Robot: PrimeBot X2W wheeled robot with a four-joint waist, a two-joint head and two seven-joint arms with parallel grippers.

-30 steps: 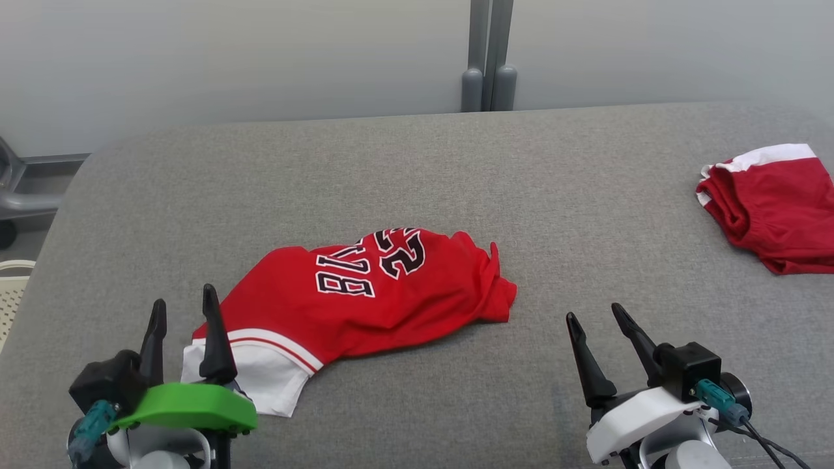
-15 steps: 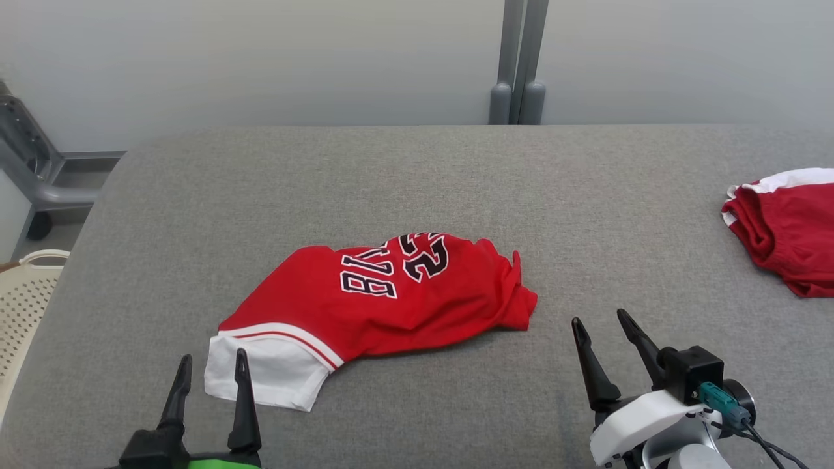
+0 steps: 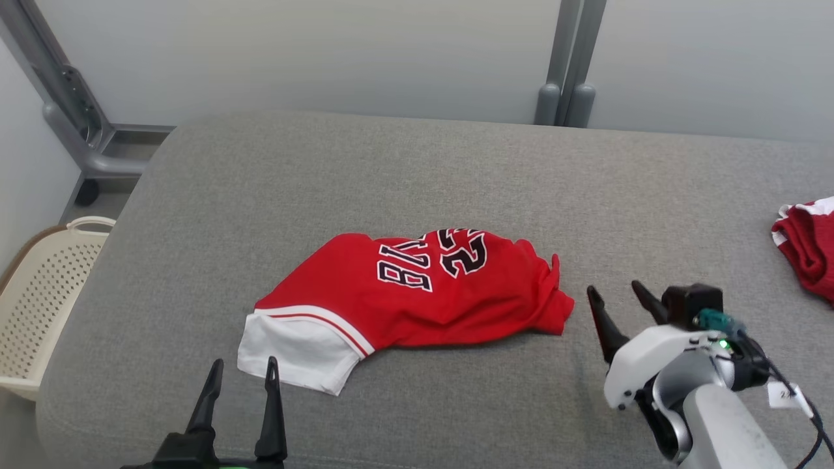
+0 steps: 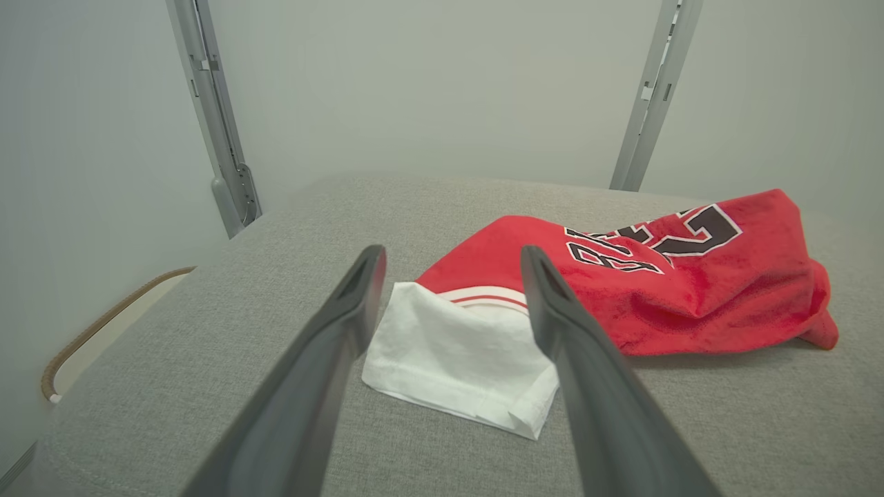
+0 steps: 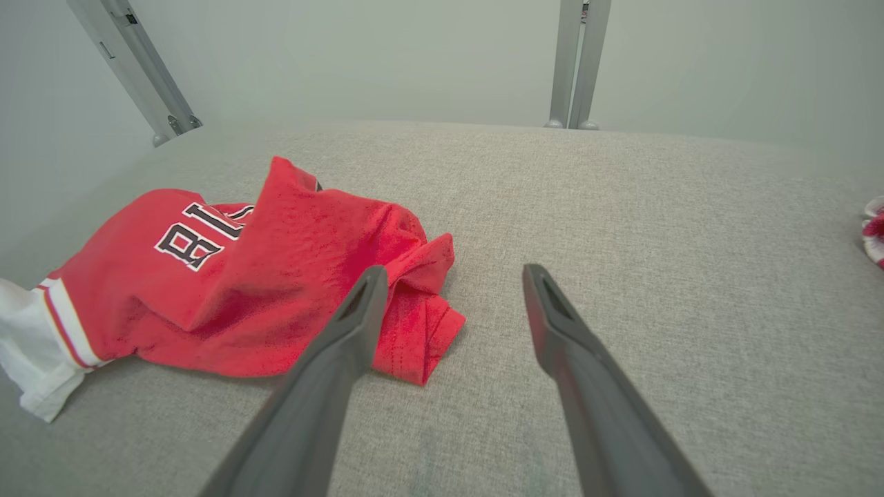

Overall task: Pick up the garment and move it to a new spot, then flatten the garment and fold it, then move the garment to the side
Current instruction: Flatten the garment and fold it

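Note:
A red garment (image 3: 417,296) with black-and-white lettering and a white sleeve end lies crumpled in the middle of the grey padded table (image 3: 417,169). My left gripper (image 3: 242,368) stands open at the front, just short of the white end, nothing between its fingers. The left wrist view shows the garment (image 4: 621,283) just beyond that gripper (image 4: 452,257). My right gripper (image 3: 616,293) is open beside the garment's bunched right end, apart from it. In the right wrist view the garment (image 5: 248,276) lies left of the open right gripper (image 5: 452,276).
A second red and white piece of clothing (image 3: 808,244) lies at the table's right edge, also seen as clothing (image 5: 873,231) in the right wrist view. A cream perforated basket (image 3: 39,293) stands on the floor left of the table. Grey metal posts (image 3: 567,65) rise behind it.
The head camera has swung left, shifting the whole picture right. The left gripper has dropped toward the view's bottom edge. The right gripper has edged closer to the garment's right end. Both stay open.

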